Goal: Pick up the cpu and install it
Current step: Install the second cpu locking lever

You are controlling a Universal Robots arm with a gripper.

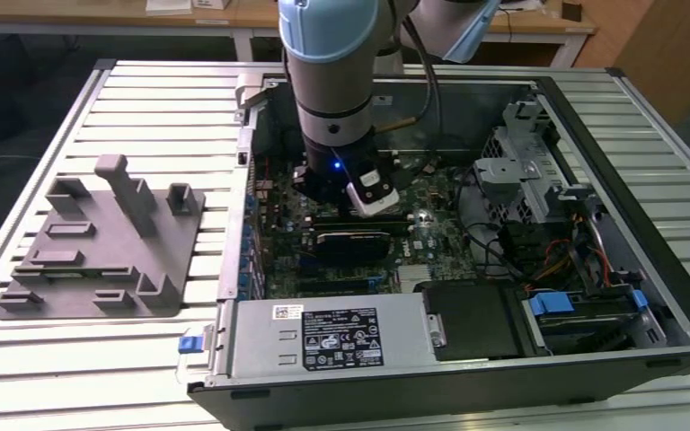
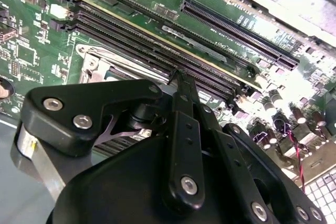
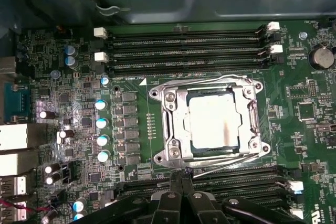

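Figure: pale silver-grey square cpu [image 3: 215, 120] seated flat inside the bright metal socket frame [image 3: 169, 124] on the green motherboard [image 3: 131, 145], between the two banks of long black memory slots [image 3: 184, 43]. In the first wrist view the black two-finger gripper [image 3: 181, 178] has its fingertips pressed together with nothing between them, their tips touching or just short of the frame's near edge, so the cpu lies just beyond the tips, apart from them. In the exterior view the arm stands over the board inside the open computer case [image 1: 585, 359]. Risk, as a judgement: a descent this close to the frame could snag it or scrape the neighbouring slots.
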